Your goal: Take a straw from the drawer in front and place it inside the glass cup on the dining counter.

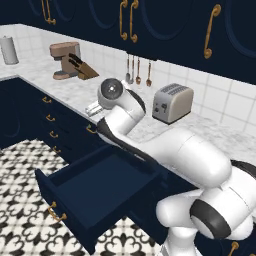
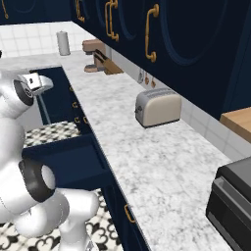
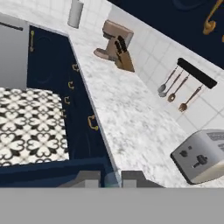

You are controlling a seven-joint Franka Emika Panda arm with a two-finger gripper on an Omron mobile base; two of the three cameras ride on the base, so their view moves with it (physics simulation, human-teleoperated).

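Note:
My gripper (image 3: 111, 178) is shut on the straw (image 3: 111, 179), a pale blue sliver pinched between the two dark fingertips (image 3: 89, 178). From the right base camera the straw (image 2: 44, 110) hangs as a thin pale line below the gripper (image 2: 42, 89), above the floor and the pulled-out drawer (image 2: 73, 157). The navy drawer (image 1: 100, 185) stands open with its brass handle (image 1: 56, 212) at the front; the gripper (image 1: 92, 108) is raised above its back edge, near the worktop rim. The glass cup and the dining counter are out of view.
On the marble worktop (image 2: 147, 162) stand a toaster (image 1: 172, 102), a knife block (image 1: 84, 69) and a brown machine (image 1: 64, 57). Utensils (image 3: 177, 87) hang on the tiled wall. A black oven (image 2: 234, 196) sits at the right. Patterned tile floor (image 1: 20, 200) lies below.

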